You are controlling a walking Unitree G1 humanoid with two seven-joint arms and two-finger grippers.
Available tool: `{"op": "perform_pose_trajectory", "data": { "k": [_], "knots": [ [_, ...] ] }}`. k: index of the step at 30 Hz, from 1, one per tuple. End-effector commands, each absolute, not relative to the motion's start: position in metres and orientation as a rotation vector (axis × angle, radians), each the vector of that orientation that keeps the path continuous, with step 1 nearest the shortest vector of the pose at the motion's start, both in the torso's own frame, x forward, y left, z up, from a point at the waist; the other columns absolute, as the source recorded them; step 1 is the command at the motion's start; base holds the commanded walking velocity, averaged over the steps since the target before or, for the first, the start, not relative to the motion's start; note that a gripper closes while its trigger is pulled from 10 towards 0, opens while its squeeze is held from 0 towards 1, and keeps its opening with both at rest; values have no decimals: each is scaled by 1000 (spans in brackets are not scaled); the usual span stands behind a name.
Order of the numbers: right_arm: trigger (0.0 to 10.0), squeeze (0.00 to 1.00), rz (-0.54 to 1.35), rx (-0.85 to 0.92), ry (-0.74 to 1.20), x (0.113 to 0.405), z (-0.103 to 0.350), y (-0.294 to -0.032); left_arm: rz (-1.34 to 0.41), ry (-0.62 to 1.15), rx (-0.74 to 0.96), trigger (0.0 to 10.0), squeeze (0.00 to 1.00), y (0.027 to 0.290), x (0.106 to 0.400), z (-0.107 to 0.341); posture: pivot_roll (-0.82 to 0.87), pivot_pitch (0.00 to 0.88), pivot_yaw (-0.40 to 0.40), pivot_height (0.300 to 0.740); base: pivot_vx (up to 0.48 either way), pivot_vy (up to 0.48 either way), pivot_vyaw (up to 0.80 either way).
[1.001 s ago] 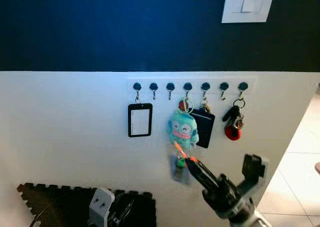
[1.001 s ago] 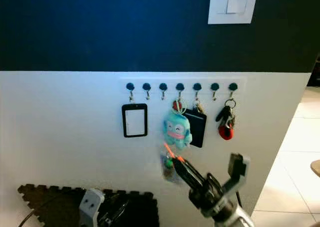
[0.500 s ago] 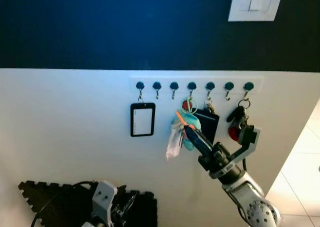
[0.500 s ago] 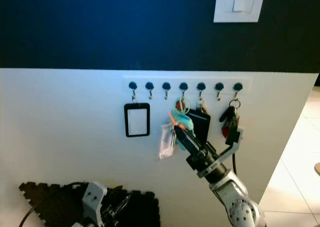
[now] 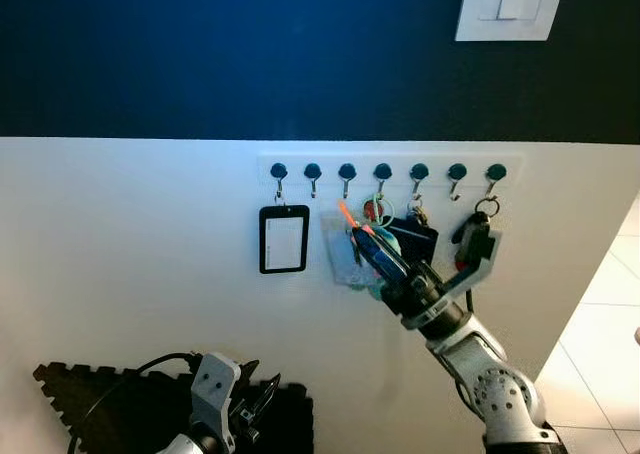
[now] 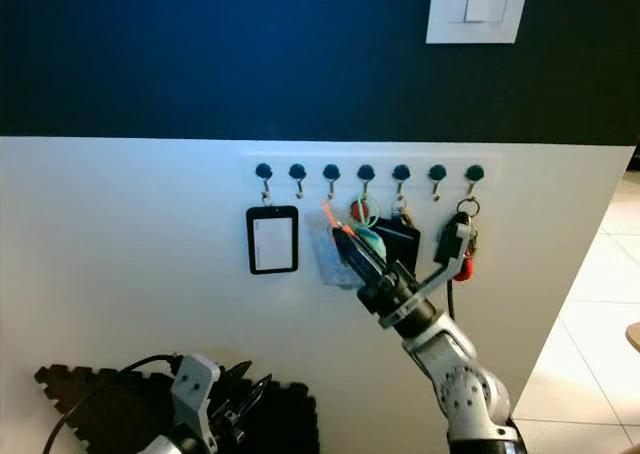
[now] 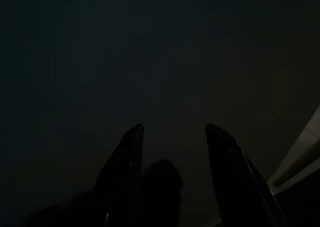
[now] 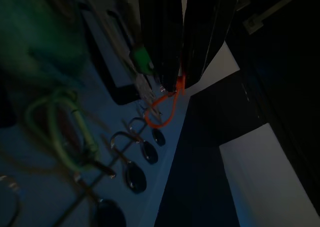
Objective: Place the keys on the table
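Note:
The keys [image 5: 347,256] are a bunch with an orange loop [image 5: 345,217], a green piece and a clear tag. My right gripper [image 5: 358,238] is shut on the orange loop [image 8: 164,110] and holds the bunch up against the white wall, just below the row of dark hooks [image 5: 347,172]. In the right wrist view the hooks [image 8: 149,152] lie close beyond the fingers [image 8: 161,42]. My left gripper [image 7: 174,132] hangs low over the table, open, in a very dark view.
On the hooks hang a black badge holder [image 5: 283,239], a teal plush partly behind my arm [image 5: 377,286], a black card case [image 5: 418,238] and a red and black key bunch [image 5: 478,236]. Black foam mat [image 5: 110,409] below left, tiled floor [image 5: 615,304] right, light switch [image 5: 507,6] above.
My right gripper has risen and moved left with the keys, from below the teal plush up to just under the hook row. The left arm has stayed low.

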State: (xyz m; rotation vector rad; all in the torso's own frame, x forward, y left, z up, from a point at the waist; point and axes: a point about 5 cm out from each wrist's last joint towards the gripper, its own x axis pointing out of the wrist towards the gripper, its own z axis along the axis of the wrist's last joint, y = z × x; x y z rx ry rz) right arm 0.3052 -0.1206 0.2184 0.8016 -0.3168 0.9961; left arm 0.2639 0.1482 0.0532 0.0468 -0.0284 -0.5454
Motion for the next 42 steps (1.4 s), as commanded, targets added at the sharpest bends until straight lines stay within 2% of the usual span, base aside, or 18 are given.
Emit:
{"op": "perform_pose_trajectory", "data": {
  "k": [1, 14, 22, 26, 30, 36, 42],
  "knots": [
    [10000, 0, 1003, 800, -318, 306, 220, -118, -544, -25, 41, 10000, 0, 148, 263, 54, 12, 27, 10, 740, 0, 0, 0],
    [10000, 0, 943, 819, -307, 324, 225, -112, -576, -96, -7, 10000, 0, 137, 267, 68, 12, 33, 6, 740, 0, 0, 0],
    [10000, 0, 919, 829, -308, 328, 224, -112, -570, -274, -112, 10000, 0, 119, 276, 109, 12, 32, 0, 740, 0, 0, 0],
    [10000, 0, 918, 829, -311, 329, 225, -113, -592, -313, -119, 10000, 0, 113, 277, 120, 12, 31, -2, 740, 0, 0, 0],
    [10000, 0, 922, 828, -310, 330, 225, -113, -629, -427, -122, 10000, 0, 98, 273, 150, 11, 34, -11, 740, 0, 0, 0],
    [10000, 0, 929, 827, -303, 331, 225, -112, -664, -491, -131, 10000, 0, 85, 267, 168, 14, 33, -18, 740, 0, 0, 0],
    [10000, 0, 930, 826, -302, 331, 225, -112, -670, -496, -125, 10000, 0, 85, 267, 172, 11, 29, -15, 740, 0, 0, 0]
  ]
}}
